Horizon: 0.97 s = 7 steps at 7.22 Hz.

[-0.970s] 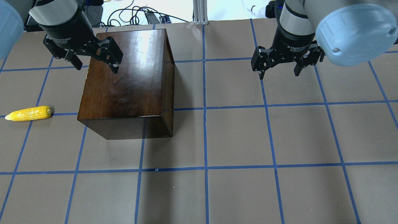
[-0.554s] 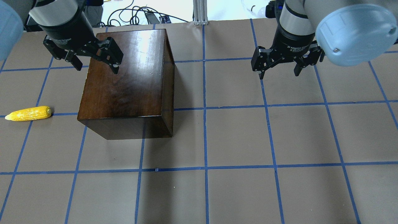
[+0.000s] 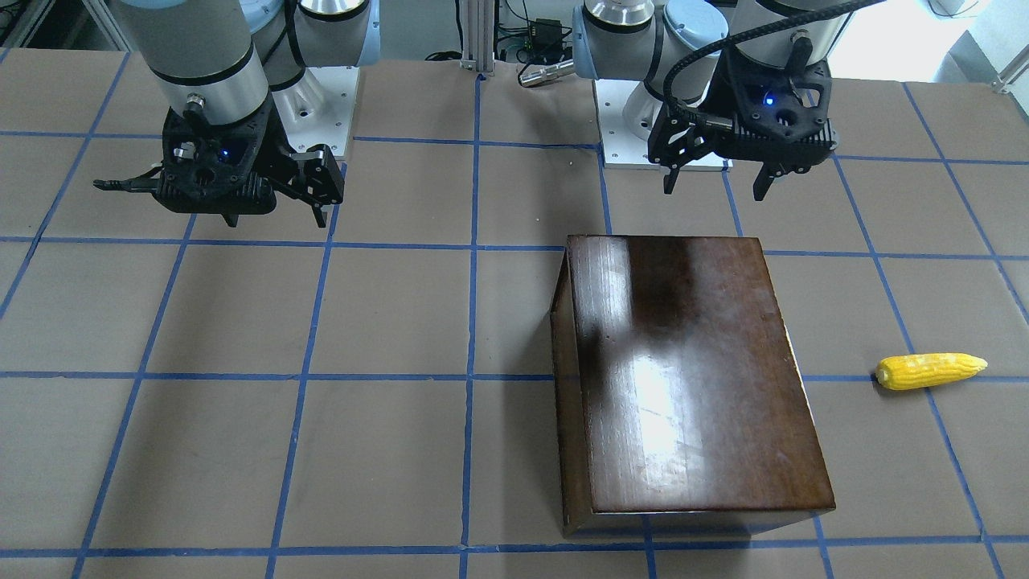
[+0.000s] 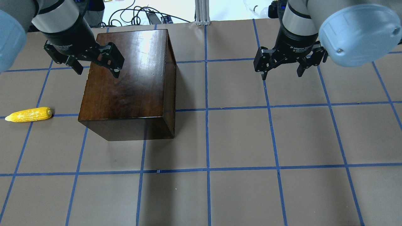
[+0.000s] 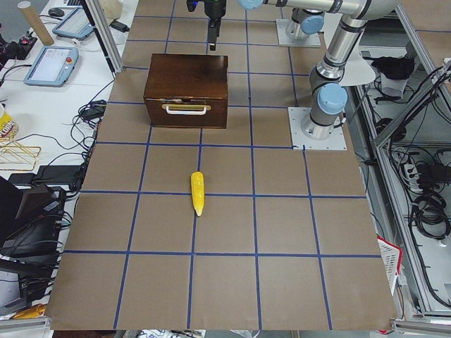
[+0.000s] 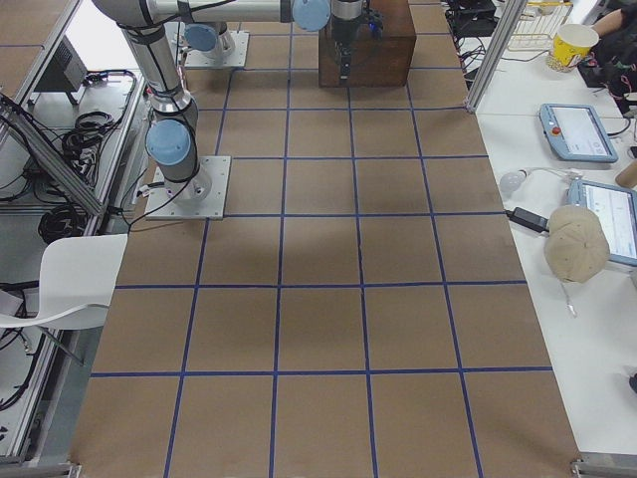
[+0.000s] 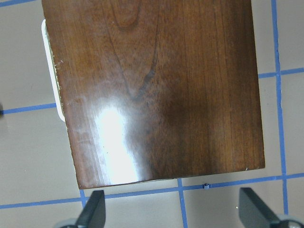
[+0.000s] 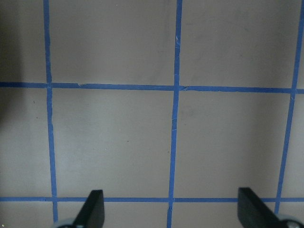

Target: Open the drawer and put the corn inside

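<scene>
Left gripper: fingers wide apart, nothing between them, hung above the box at 1 end of its glossy top, nearer the corner on the side of the handle. Probably held high like this to look the box over before dropping to that side face; in the wrist view, only the lid and a white sliver of handle along 1 edge.

Right gripper: likewise spread and empty, well apart from the box on the side opposite the handle, over bare table. Kept clear, judging by the layout, with both task things on the other arm's side.

Drawer: in the box's face turned away from the right gripper, dark brown front, pale bar handle across it. Seemingly flush with the box and so not yet pulled, though small and far off in the only view of that face.

Corn: flat on the table, out from the box's drawer face, apart from it, untouched. Small yellow cob, bumpy kernels, 1 end tapered to a point, blunt end toward the box. Handy there for pulling the drawer and then reaching back without crossing the box. Rounded, so liable to roll if nudged.
</scene>
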Tool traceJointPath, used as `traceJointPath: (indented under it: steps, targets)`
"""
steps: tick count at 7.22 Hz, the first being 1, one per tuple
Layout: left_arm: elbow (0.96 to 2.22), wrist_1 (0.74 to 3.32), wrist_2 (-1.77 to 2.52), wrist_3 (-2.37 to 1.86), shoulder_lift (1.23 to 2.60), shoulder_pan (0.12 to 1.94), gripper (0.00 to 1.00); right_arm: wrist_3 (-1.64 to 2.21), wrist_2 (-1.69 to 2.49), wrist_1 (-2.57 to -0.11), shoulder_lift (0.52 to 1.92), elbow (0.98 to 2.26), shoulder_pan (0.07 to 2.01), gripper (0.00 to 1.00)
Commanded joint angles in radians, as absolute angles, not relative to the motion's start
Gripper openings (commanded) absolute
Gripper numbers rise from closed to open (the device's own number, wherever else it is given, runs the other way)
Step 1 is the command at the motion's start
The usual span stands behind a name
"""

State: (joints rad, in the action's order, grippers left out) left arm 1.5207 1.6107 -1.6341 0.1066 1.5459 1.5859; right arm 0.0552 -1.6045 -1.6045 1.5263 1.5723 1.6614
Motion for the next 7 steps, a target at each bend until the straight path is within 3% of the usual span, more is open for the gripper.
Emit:
traceJointPath:
  steps: [1,7]
  targets:
    - [1.516,1.608,-1.624,0.103,1.546,1.577,1.0,0.055,-1.605,-1.605,1.526,1.572,1.661,1.0]
    - [1.526,1.542,-1.606,0.103,1.557,1.574,1.0,0.055,-1.605,-1.605,1.526,1.572,1.661,1.0]
